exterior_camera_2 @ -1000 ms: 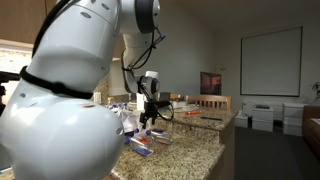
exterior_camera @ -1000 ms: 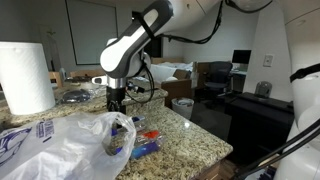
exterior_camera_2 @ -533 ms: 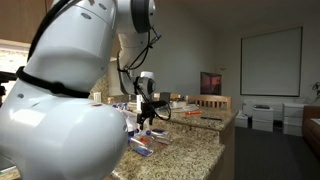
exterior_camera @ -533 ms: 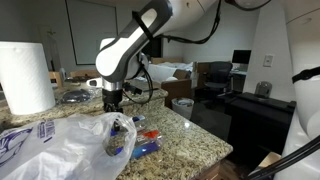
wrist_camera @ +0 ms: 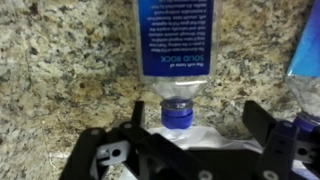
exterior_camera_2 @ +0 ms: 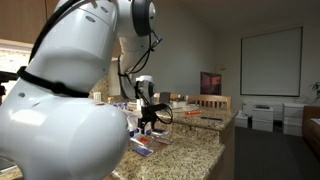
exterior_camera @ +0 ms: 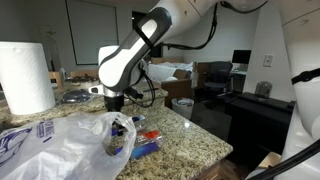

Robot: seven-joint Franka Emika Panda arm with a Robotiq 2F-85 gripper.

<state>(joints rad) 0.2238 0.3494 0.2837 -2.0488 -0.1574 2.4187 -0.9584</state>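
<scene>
In the wrist view the gripper [wrist_camera: 192, 110] hung with its jaws spread wide and holding nothing. Its fingers [wrist_camera: 136, 112] stood at 9 and 3 o'clock of the blue cap [wrist_camera: 177, 115]. The bottle [wrist_camera: 172, 40] lay flat on the granite counter [wrist_camera: 60, 60], its body running toward 12 o'clock. Farther off, at 2 o'clock, a second bottle with a blue label [wrist_camera: 306, 40] showed. The approach looked like the step in hand. A grasp would call for lowering straight and closing on the neck.
</scene>
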